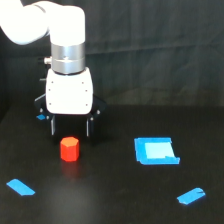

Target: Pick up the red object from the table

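So the white xArm gripper [70, 129] hangs right above the small red-orange hexagonal block [69, 149], black fingers spread apart, not touching it. Block sits upright on the matte black table [110, 200]. Blue square patch [155, 150] lies well off toward the exterior view's right, blue tape strips [20, 187] near the front.

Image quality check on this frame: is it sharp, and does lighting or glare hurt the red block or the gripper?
Exterior view: soft overall, edges slightly blurred; the white arm housing is bright, near blown out; the red object stays well lit and distinct on the dark table; the black fingers of the gripper blend into the dark background, so jaw state is hard to read.
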Robot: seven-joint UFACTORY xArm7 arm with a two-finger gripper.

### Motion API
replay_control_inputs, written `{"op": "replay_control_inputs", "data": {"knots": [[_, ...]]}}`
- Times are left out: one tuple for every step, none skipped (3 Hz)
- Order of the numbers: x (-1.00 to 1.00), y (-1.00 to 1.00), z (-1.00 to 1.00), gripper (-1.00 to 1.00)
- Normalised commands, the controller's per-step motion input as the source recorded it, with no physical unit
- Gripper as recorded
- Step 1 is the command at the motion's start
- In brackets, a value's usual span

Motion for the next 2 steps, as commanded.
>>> {"op": "replay_control_inputs", "data": {"knots": [[0.04, -0.71, 0.04, 1.00], [0.08, -0.58, -0.07, 0.87]]}}
